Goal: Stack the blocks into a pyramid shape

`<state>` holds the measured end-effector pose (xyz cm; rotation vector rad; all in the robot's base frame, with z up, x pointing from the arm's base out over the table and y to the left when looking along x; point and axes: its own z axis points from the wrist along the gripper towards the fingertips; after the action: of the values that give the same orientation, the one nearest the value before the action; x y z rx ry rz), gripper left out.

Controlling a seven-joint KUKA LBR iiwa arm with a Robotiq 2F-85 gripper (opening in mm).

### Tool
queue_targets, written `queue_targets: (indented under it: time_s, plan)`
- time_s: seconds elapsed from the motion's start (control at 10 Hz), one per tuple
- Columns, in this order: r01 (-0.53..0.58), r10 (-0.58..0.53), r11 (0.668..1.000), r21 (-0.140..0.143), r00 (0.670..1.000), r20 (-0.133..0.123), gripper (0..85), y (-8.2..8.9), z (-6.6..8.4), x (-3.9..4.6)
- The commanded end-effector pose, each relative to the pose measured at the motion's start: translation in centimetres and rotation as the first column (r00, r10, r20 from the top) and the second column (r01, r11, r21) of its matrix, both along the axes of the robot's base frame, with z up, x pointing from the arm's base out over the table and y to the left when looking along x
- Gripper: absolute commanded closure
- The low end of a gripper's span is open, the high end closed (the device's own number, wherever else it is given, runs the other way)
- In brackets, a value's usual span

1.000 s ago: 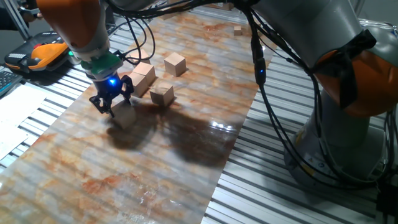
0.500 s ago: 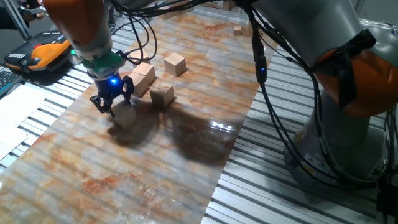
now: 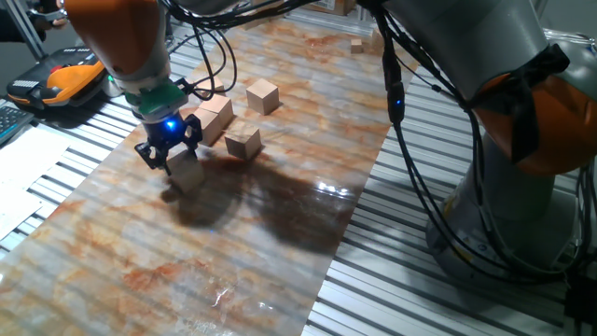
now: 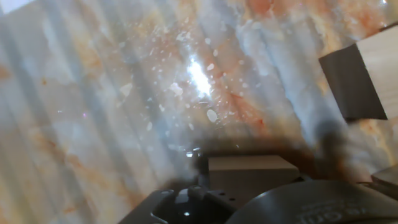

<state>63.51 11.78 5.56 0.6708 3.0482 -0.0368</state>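
My gripper (image 3: pixel 170 161) hangs at the left of the marbled board, shut on a tan wooden block (image 3: pixel 186 173) that still rests on the board. The same block (image 4: pixel 250 175) fills the low middle of the hand view. Two blocks (image 3: pixel 214 119) sit pressed together just behind the gripper. Another block (image 3: pixel 242 143) lies to their right, and one more (image 3: pixel 262 95) stands farther back. One of these neighbouring blocks (image 4: pixel 364 79) shows at the right edge of the hand view.
The marbled board (image 3: pixel 280 243) lies on a slatted metal table (image 3: pixel 392 280). An orange and black device (image 3: pixel 70 79) sits at the far left. Small wooden pieces (image 3: pixel 357 44) lie far back. The arm's big base (image 3: pixel 522 140) and hanging cables (image 3: pixel 392 93) fill the right.
The gripper with its block has not moved. The other blocks have not moved.
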Motion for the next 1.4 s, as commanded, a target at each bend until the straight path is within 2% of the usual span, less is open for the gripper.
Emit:
queue_targets:
  time_s: [0.0, 0.2, 0.4, 0.6, 0.8, 1.0, 1.1, 1.3]
  plan:
    - [0.017, -0.017, 1.0, 0.001, 1.0, 0.004, 85.0, 0.0, 0.0, 0.01]
    - [0.075, -0.075, 0.997, 0.015, 0.997, 0.007, 85.0, -0.2, 0.4, 0.04]
    - [0.151, -0.151, 0.988, 0.01, 0.988, 0.015, 85.0, -0.4, 0.8, 0.07]
    - [0.271, -0.271, 0.963, 0.002, 0.962, 0.035, 85.0, -0.8, 0.7, 0.2]
    - [0.381, -0.379, 0.924, -0.03, 0.924, 0.058, 85.0, -1.2, 0.8, 0.34]
    - [0.459, -0.459, 0.888, 0.028, 0.887, 0.049, 85.0, -2.7, 1.1, 0.66]
    - [0.48, -0.481, 0.877, 0.036, 0.875, 0.05, 85.0, -3.5, 1.0, 0.81]
    - [0.512, -0.513, 0.859, 0.033, 0.857, 0.056, 85.0, -4.9, 0.6, 1.02]
